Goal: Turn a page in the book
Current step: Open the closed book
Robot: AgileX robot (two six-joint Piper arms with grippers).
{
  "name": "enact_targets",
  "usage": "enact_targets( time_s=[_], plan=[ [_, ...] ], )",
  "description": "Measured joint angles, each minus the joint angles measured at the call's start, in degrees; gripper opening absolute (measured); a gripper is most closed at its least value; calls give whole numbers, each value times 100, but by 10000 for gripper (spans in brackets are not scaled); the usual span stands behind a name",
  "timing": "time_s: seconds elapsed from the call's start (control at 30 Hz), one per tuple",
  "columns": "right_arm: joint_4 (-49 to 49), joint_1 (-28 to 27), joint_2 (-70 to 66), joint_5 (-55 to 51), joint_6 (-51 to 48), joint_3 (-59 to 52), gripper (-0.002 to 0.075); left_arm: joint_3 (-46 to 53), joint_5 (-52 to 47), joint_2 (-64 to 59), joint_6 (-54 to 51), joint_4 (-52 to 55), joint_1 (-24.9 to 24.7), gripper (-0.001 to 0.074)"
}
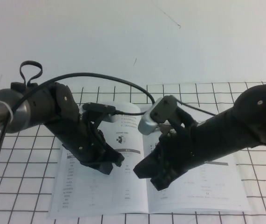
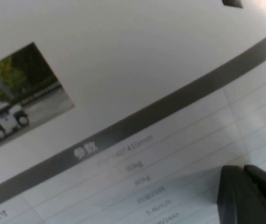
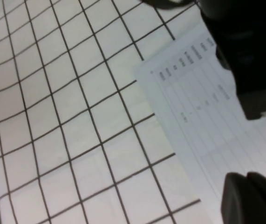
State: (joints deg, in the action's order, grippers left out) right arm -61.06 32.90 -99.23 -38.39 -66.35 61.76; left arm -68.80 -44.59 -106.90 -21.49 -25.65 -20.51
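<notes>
High view: I see the book (image 1: 170, 191) lying open and flat on the gridded table (image 1: 21, 186), near the table's front edge, spine roughly central. My left gripper (image 1: 105, 164) is down over the left-hand leaf, close to the paper; my right gripper (image 1: 158, 177) is down just right of the spine over the right-hand leaf. Both arms cross over the upper part of the spread. Left wrist view: the page (image 2: 137, 93) fills the view, showing a small photo of a white boxy vehicle (image 2: 4, 123) and a grey-barred spec table (image 2: 123, 135); one dark fingertip shows at the edge, close to the paper, contact unclear. Right wrist view: the book's outer edge lies on the grid, a spec table faint on it. Finger state on either gripper: closed.
</notes>
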Motion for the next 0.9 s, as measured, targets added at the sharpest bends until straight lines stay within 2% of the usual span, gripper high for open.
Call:
enact_targets(
  time_s=[0.13,0.3,0.5,0.67,0.9],
  plan=[
    [1386,0,751,92,1072,0,0,-24,51,-288,0,9,0,-3],
    [3838,0,1886,-59,2944,0,0,-38,51,-329,-12,-4,13,-3],
    [6375,0,3514,-247,4814,-11,0,-18,-47,248,-188,-164,2,-2],
    [7565,0,5013,-465,5320,-11,0,-18,-80,1527,-385,-490,2,-2],
    [7992,0,6723,-786,5666,-258,0,-18,-159,3595,-436,-565,2,-2]
  ],
)
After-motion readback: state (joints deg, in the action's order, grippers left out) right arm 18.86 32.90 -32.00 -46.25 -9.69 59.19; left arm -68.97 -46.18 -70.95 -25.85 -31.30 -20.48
